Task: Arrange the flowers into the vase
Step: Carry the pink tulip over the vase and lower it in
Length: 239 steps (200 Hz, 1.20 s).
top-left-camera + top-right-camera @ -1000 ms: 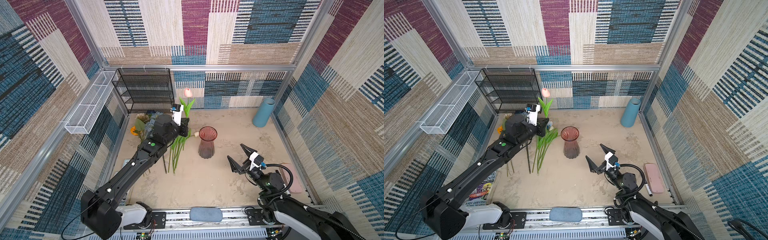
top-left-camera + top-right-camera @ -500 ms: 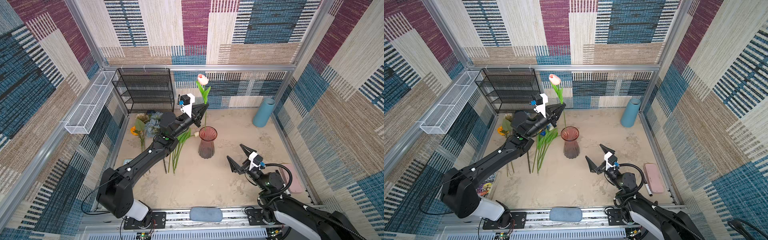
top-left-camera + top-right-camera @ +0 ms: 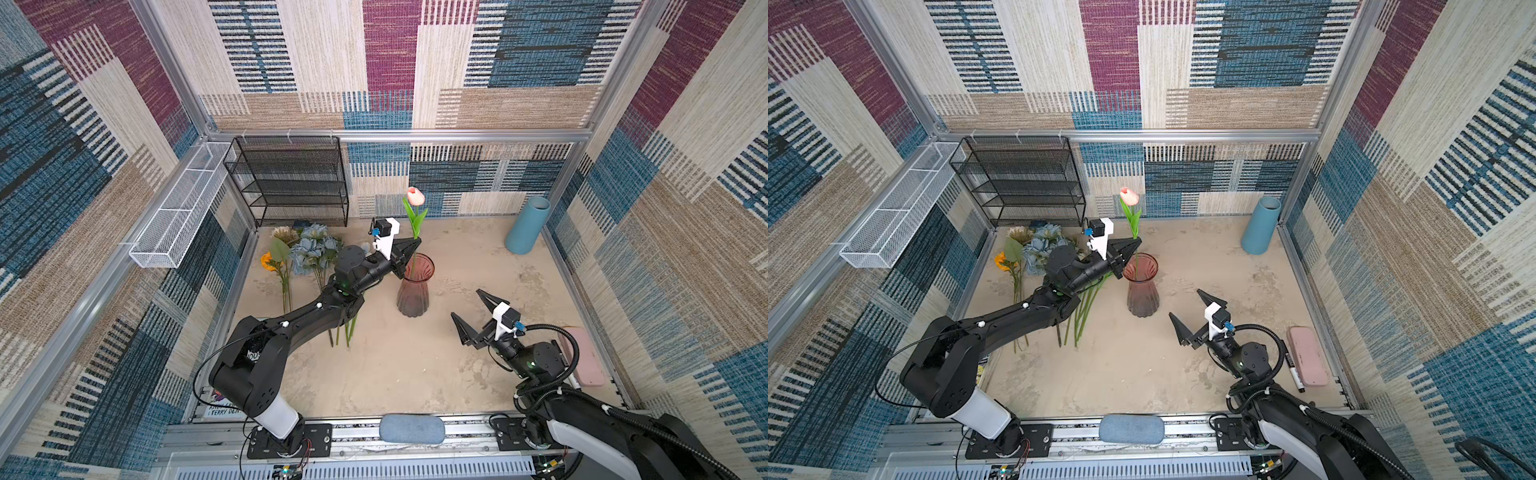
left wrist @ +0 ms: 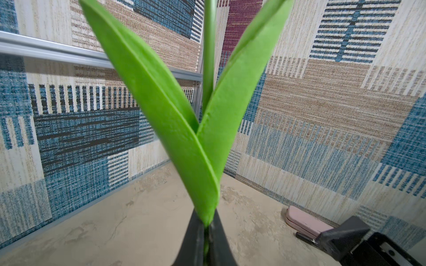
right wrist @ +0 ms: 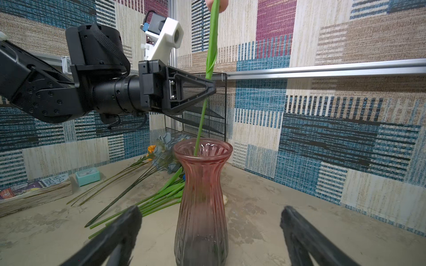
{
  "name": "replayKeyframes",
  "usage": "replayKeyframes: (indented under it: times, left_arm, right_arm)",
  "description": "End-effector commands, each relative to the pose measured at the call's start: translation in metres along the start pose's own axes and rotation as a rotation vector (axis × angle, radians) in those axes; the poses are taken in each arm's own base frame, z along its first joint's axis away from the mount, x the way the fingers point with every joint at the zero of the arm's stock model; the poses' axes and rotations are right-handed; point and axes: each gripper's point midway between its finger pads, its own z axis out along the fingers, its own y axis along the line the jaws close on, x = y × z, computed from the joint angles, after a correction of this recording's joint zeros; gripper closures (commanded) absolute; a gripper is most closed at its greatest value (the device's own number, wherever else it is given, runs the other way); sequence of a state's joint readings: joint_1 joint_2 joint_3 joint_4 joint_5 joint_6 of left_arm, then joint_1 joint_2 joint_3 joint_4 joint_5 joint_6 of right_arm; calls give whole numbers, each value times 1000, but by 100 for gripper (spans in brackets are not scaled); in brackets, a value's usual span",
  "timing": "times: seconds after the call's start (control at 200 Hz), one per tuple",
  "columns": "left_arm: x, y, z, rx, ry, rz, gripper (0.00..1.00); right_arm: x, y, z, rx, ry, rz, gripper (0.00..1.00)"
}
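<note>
Since a second ago, the left gripper (image 3: 413, 242) has swung away from the pile of flowers (image 3: 313, 253) and over to the pink vase (image 3: 413, 291). It took the pink tulip (image 3: 415, 195) along. The right gripper (image 3: 465, 304) has stayed where it was.

In both top views, the left gripper is pinched shut on the tulip, right over the mouth of the vase. The tulip stands up straight, with its bloom high above. The vase stands near the middle of the surface. The right gripper sits between the vase and the front right corner, well apart from the vase. Its jaws are wide apart and hold nothing. The other flowers lie flat along the left edge, with their blooms toward the back left corner.

From the left wrist, we see two green leaves (image 4: 184, 138) coming up from between the black fingers (image 4: 193, 239). The fingers are squeezed tight on the stem just below the leaves.

From the right wrist, we see the stem (image 5: 202, 115) go down past the rim and into the vase. The glass gets dark lower down, so we cannot tell how deep the stem's end sits.

We think this is the first flower going in, since we see no other flower in the vase. What is left is to lower the tulip further and let it go. Then all the flowers in the pile still need to go in: the blue bunch, the orange bloom (image 3: 268, 262), the beige bloom (image 3: 284, 235) and the loose green stems.
</note>
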State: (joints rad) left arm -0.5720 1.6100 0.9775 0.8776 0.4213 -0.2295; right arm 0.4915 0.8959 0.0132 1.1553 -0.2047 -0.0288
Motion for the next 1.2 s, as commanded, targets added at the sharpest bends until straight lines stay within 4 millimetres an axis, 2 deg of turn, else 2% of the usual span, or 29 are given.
replayKeyframes:
  times: [0.0, 0.095, 0.381, 0.511, 0.531, 0.621, 0.716, 0.886, 1.062, 1.192]
  left_arm:
    - [0, -8, -2, 26, 6, 52, 100]
    - [11, -14, -5, 35, 64, 78, 100]
    - [43, -16, -12, 15, 176, 84, 98]
    - [49, -15, -14, 4, 212, 88, 85]
    - [55, -14, -16, -2, 244, 78, 84]
    - [59, -12, -17, -19, 311, 72, 78]
    - [63, -11, -21, -30, 388, 76, 67]
    - [73, -7, -35, -73, 550, 88, 54]
    - [75, -9, -45, -55, 694, 115, 50]
    - [64, -10, -48, -49, 740, 140, 48]
  right_arm:
    - [-13, 1, 2, -9, -46, -10, 3]
    - [-13, 1, 1, -9, -46, -10, 3]
    - [-11, 0, 3, -5, -39, -11, 3]
    - [-11, 0, 3, 0, -39, -11, 3]
    - [-11, -1, 3, 2, -38, -11, 3]
    - [-13, -2, 2, 9, -45, -12, 3]
    - [-12, -2, 2, 13, -43, -13, 3]
    - [-11, -3, 2, 16, -37, -14, 3]
    - [-10, -4, 3, 20, -32, -15, 2]
    - [-10, -4, 3, 21, -33, -17, 3]
